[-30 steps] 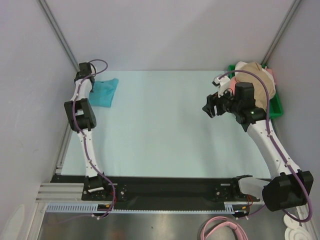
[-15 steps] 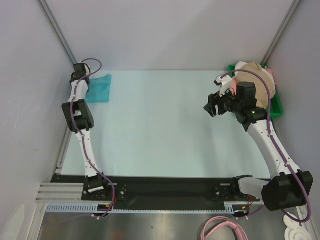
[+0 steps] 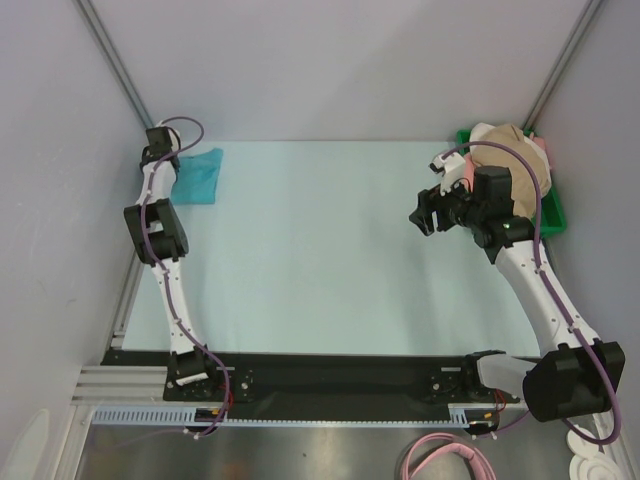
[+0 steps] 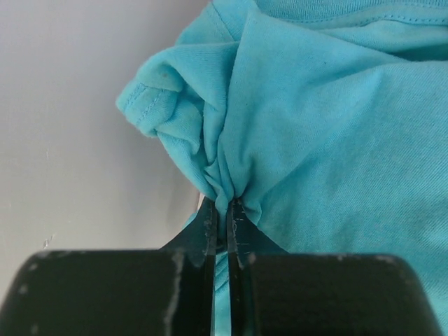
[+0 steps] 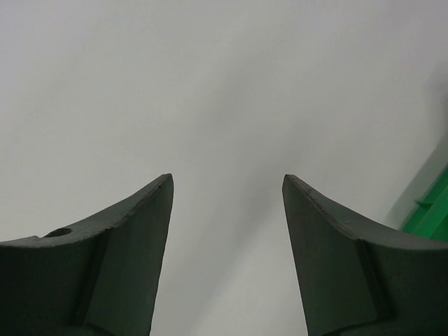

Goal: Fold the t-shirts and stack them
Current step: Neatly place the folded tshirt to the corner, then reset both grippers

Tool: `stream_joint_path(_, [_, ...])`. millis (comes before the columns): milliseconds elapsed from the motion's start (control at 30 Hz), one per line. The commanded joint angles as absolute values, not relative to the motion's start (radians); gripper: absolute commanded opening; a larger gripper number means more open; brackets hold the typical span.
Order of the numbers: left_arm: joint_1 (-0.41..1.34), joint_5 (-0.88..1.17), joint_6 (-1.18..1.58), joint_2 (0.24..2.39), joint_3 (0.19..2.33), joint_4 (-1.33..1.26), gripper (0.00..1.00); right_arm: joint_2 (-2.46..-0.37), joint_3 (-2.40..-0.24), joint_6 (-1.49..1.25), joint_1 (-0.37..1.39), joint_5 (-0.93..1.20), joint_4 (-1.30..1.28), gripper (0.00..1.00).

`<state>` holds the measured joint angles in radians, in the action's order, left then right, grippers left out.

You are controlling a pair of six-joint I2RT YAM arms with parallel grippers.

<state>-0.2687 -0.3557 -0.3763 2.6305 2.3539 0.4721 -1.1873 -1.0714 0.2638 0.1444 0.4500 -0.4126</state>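
Note:
A folded teal t-shirt lies at the table's far left corner. My left gripper sits at its left edge. In the left wrist view the left gripper is shut on a bunched fold of the teal t-shirt. A heap of t-shirts, tan on top with pink showing beside it, fills the green tray at the far right. My right gripper hovers open left of that heap. The right gripper shows nothing between its fingers.
Pale walls close in on the left, the back and the right. A corner of the green tray shows at the right edge of the right wrist view. The black base rail runs along the table's near edge.
My left gripper has pulled the teal t-shirt a little farther left and back toward the corner, then held still. The right arm has barely moved.

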Motion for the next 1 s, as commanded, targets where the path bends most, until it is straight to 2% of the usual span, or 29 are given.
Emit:
stream_joint_path(0, [-0.272,-0.368,-0.37,2.62,2.384,0.413,0.08,-1.186,-1.068,0.267,0.138,0.451,-0.374,0.69])
stream_joint_path(67, [-0.27,-0.37,-0.357,2.599,2.359,0.387,0.21,-1.186,-1.066,0.268,0.137,0.451,-0.374,0.69])
stream_joint_path(133, [-0.267,-0.368,-0.356,2.557,2.321,0.353,0.24,-1.186,-1.062,0.27,0.132,0.451,-0.373,0.69])
stream_joint_path(167, [-0.265,-0.367,-0.363,2.539,2.274,0.309,0.42,-1.186,-1.06,0.271,0.13,0.451,-0.37,0.69])
stream_joint_path(200, [-0.261,-0.37,-0.374,2.519,2.243,0.279,0.5,-1.187,-1.06,0.272,0.13,0.451,-0.37,0.69])
stream_joint_path(267, [-0.239,-0.391,-0.409,2.458,2.157,0.198,0.58,-1.187,-1.057,0.276,0.127,0.451,-0.368,0.69])
stream_joint_path(300, [-0.229,-0.393,-0.419,2.435,2.128,0.177,0.68,-1.184,-1.057,0.276,0.127,0.451,-0.367,0.69])
stream_joint_path(400, [-0.187,-0.399,-0.433,2.353,2.03,0.127,0.77,-1.169,-1.049,0.276,0.123,0.454,-0.359,0.69])
stream_joint_path(500, [-0.141,-0.387,-0.396,2.266,1.936,0.123,1.0,-1.132,-1.019,0.267,0.117,0.448,-0.322,0.73])
stream_joint_path(600, [-0.088,-0.356,-0.338,2.143,1.787,0.095,1.0,-1.091,-0.971,0.249,0.114,0.425,-0.258,0.82])
stream_joint_path(667, [-0.051,-0.324,-0.283,2.036,1.667,0.091,1.0,-1.072,-0.95,0.236,0.112,0.405,-0.201,0.97])
stream_joint_path(700, [-0.029,-0.287,-0.264,1.996,1.629,0.092,1.0,-1.068,-0.927,0.22,0.112,0.396,-0.186,1.0])
stream_joint_path(967, [0.041,-0.112,-0.091,1.502,1.171,0.002,1.0,-1.097,-0.839,0.209,0.107,0.356,-0.061,1.0])
